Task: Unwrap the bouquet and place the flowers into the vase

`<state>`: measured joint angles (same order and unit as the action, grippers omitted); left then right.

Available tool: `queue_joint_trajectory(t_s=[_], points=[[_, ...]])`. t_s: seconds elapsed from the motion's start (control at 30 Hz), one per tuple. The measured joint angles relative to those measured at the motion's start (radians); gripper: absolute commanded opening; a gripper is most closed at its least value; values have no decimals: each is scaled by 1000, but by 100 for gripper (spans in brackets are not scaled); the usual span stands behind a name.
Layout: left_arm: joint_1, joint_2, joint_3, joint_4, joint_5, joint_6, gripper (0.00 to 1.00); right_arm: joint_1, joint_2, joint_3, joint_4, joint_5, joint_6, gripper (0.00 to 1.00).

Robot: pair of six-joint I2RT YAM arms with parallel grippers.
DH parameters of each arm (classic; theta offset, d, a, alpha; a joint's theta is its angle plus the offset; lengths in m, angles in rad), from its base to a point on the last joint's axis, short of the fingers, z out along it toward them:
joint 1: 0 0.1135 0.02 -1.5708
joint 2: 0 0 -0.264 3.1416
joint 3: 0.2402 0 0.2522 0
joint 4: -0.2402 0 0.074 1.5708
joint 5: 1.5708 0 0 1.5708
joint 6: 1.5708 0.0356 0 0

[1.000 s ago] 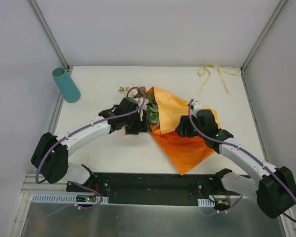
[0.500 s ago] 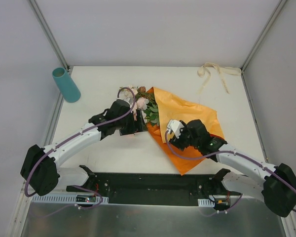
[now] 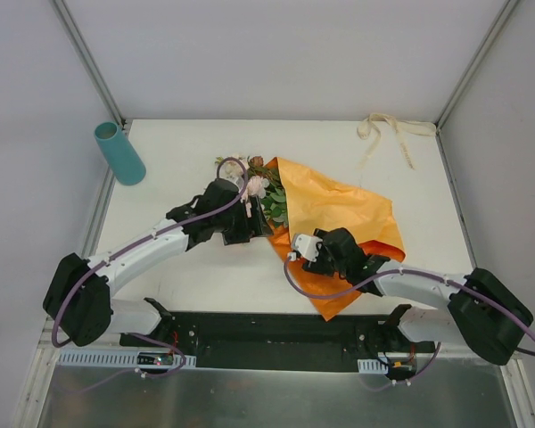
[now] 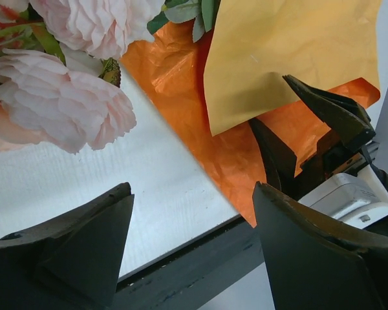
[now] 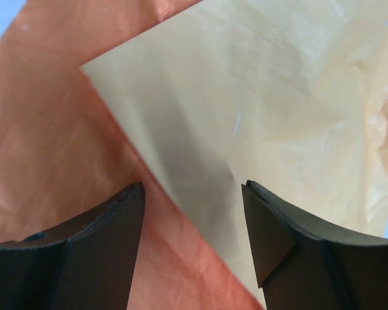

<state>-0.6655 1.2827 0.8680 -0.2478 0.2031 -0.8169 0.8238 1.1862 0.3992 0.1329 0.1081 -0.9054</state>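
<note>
From above, stems of the flowers [image 3: 257, 185] seem buried under the orange paper [image 3: 339, 209]. The left wrist view crops the pink roses [image 4: 71, 110] at its top and left edges.

we see two arms — the left arm [image 3: 147, 242] and the right arm [image 3: 423, 287] — each with white links between bulky black joints; a thin purple cable [image 3: 223, 163] loops along each; the fingers [image 4: 77, 248] are dark, matte wedges with curved edges

Wrapping paper [image 3: 339, 209]: thin, creased, faintly glossy orange, with a paler matt reverse. Flowers [image 4: 58, 110]: soft, cloth-like petals. Table [image 4: 136, 174]: white, matt, finely grained. Left gripper [image 4: 191, 190] fingers [image 4: 71, 258]: matt black plastic.
</note>
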Motion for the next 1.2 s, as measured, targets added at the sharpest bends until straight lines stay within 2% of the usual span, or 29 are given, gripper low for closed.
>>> queue_joint_trajectory(t_s=[0.07, 0.17, 0.27, 0.37, 0.73, 1.2], points=[[0, 10, -1, 16, 6, -10, 76, 4, 32, -10, 69, 43, -28, 59], [0, 23, -10, 44, 7, -23, 75, 7, 86, -26, 174, 98, -75, 33], [0, 48, -24, 72, 12, -37, 74, 8, 139, -35, 240, 142, -107, 12], [0, 76, -37, 94, 19, -41, 74, 11, 151, -45, 298, 177, -113, 1], [-8, 227, -63, 237, 28, -90, 70, 11, 56, -42, 438, 283, 91, 0], [-76, 420, -36, 426, -5, -211, 56, -3, 56, 35, 409, 353, 403, 0]])
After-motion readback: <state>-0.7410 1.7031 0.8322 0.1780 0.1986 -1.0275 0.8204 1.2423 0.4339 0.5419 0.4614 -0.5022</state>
